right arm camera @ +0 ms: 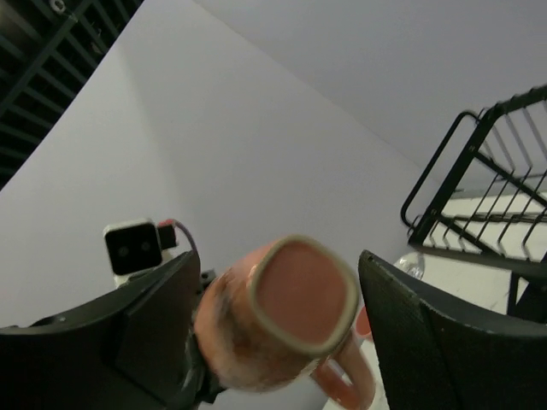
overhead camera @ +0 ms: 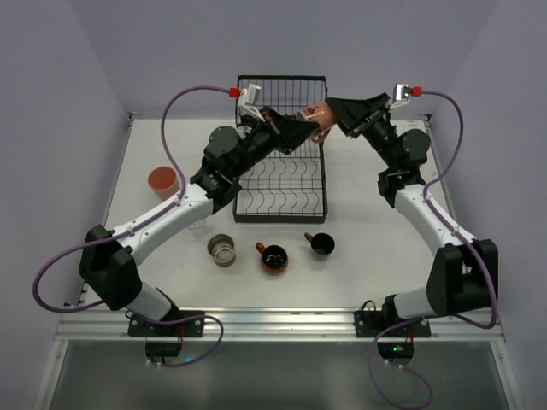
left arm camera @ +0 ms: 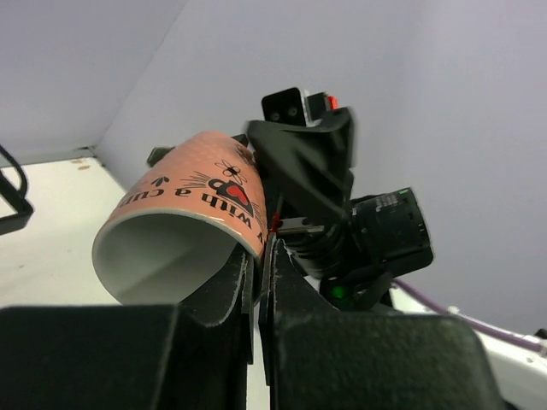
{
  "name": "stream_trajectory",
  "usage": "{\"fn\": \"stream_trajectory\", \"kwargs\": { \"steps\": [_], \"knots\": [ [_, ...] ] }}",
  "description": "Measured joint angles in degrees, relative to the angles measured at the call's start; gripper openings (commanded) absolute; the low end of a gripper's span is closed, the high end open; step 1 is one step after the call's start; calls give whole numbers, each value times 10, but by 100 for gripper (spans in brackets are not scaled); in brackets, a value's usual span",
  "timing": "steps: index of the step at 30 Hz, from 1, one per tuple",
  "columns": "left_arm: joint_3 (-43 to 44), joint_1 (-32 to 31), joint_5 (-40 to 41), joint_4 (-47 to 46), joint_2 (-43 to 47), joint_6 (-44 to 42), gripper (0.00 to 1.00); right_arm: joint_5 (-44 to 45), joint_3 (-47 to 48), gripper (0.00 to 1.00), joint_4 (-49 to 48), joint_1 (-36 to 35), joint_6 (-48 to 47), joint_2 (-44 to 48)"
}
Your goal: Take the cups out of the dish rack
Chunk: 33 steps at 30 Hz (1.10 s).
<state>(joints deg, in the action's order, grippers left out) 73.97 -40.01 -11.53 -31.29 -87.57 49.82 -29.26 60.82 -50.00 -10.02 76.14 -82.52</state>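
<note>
Bearing black lettering, the pink mug (left arm camera: 184,195) shows a pale interior.

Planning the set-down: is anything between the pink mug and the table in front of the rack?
Yes. The jaws of the right gripper straddle the pink mug, and the flat tier of the dish rack lies between it and that stretch of table.

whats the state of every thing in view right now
pink mug: held in the air, tilted on its side
left gripper: shut on the pink mug's rim
right gripper: fingers flank the mug, grip unclear
dish rack: on the table, flat tier shows no cups
salmon tumbler: upright on the table
white-and-brown cup: upright on the table
orange-red cup: upright on the table
dark brown mug: upright on the table
</note>
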Motion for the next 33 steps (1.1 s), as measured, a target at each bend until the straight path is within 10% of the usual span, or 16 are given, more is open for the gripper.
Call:
{"fn": "stream_trajectory", "kwargs": {
  "steps": [3, 16, 26, 30, 33],
  "knots": [
    [0, -3, -1, 53, 25, -36, 0, -13, -34, 99, 17, -5, -19, 42],
    [120, -121, 36, 421, 97, -224, 0, -3, -143, 99, 185, 37, -145, 319],
    [288, -216, 97, 629, -76, -300, 0, 270, -129, 97, 513, 60, -351, 531],
    [362, -251, 125, 671, -172, -321, 0, 377, -53, 78, 600, 60, -419, 564],
    [402, -267, 140, 701, -231, -332, 0, 429, 10, 38, 634, 60, -457, 590]
  ]
}}
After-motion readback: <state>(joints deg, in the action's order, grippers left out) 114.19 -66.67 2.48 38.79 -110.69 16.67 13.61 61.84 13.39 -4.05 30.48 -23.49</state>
